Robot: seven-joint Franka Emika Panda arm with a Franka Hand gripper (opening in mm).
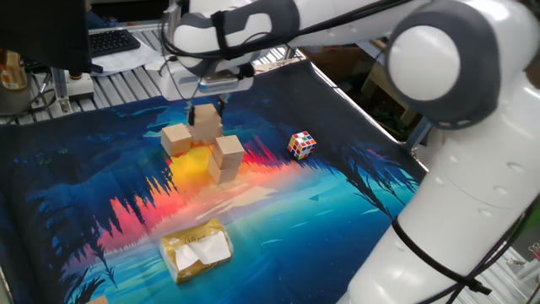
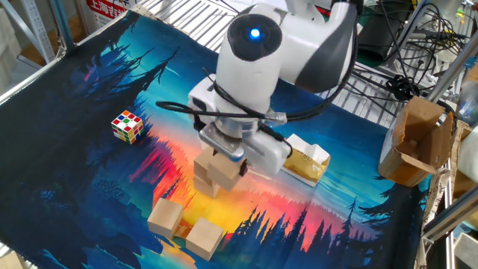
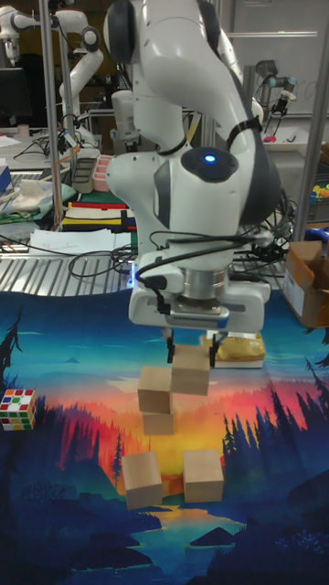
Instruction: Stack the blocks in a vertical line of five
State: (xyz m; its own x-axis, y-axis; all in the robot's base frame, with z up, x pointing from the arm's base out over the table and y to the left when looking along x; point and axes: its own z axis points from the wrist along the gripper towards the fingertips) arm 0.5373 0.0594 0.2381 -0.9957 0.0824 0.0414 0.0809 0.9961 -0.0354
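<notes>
Gripper (image 3: 191, 352) clamped on one block (image 3: 191, 371), held in air — just beside 2-block stack (image 3: 156, 399). Two more blocks (image 3: 143, 478) (image 3: 204, 474) on mat (image 3: 274, 512), away from puzzle cube (image 3: 17, 408).

Two-block stack (image 3: 156, 402) beside raised tool (image 3: 190, 348)

The plain light-tan wooden cubes (image 3: 203, 474) look matt and smooth. The big white plastic robot arm (image 1: 439, 127) shines. The colourful printed table mat (image 1: 337, 211) looks like soft cloth.
</notes>
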